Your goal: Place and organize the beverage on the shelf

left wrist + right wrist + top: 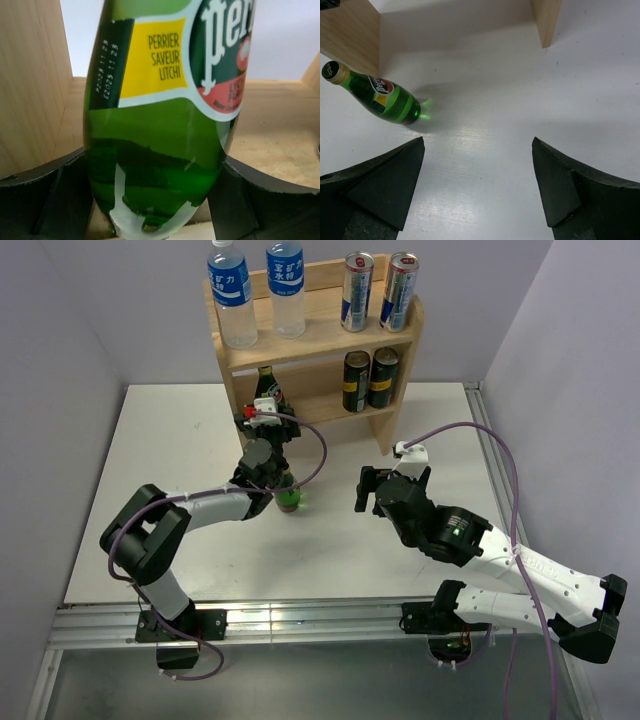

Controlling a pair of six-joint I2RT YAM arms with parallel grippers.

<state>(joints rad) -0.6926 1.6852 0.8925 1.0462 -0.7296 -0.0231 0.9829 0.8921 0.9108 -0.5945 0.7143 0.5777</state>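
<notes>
Green bottle (155, 150), yellow-patched label (155, 60); light-wood shelf (30, 85)

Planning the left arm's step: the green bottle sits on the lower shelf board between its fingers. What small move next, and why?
Probably open the left gripper wider and draw straight back: the green bottle stands on the shelf's lower board with fingers close on both sides, and a second bottle waits on the table.

The top camera looks down from above and behind both arm bases, taking in the table (170, 440) and the shelf (320, 335) at its far edge. The left wrist camera sits very close, facing a green bottle (160, 150) between its jaws, with shelf wood behind. The right wrist camera looks down on the table from farther off. A second green bottle (385, 100) beyond one jaw also shows in the top view.
</notes>
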